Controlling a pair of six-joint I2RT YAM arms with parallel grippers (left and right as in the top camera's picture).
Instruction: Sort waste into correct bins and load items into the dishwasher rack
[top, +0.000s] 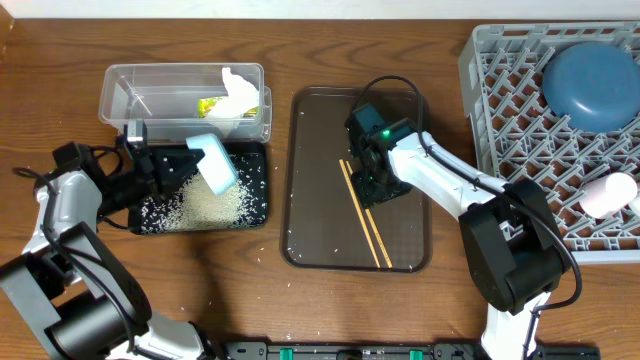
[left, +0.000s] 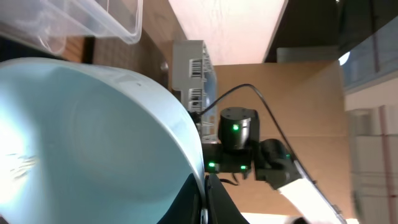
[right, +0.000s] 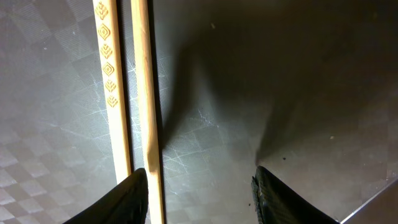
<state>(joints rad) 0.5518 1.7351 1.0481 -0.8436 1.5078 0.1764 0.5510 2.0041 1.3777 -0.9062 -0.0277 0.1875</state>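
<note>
Chopsticks (top: 365, 215): two, wooden, lying side by side at a slant on the brown serving tray (top: 310, 180), not yet in the rack. Right tool (top: 378, 188) hanging low over the tray just beside them. Hard to read its state from overhead, but plain in the right wrist view: fingers (right: 134, 199) part open, gripping nothing, one of them next to the plain chopstick. Same view alone shows a row of gold leaf marks on the other stick. A few stray white specks on the tray floor.

Left tool (top: 190, 162) clamped on the rim of the light blue bowl (top: 215, 165), bowl tipped on its side above the black tray (top: 150, 222). Left wrist view about half filled by the bowl's pale inside. Only overhead shows what lies beneath: a heap of white rice grains (top: 212, 205) in the black tray, more scattered across its floor.

Clear tub (top: 120, 85) just behind the black tray, holding the crumpled tissue (top: 240, 88) and the yellow-green wrapper (top: 212, 106).

Grey rack (top: 500, 110) at the right end of the surface (top: 60, 60), holding the dark blue bowl (top: 590, 85) toward the back and a pale cup (top: 612, 192) near its front right.
</note>
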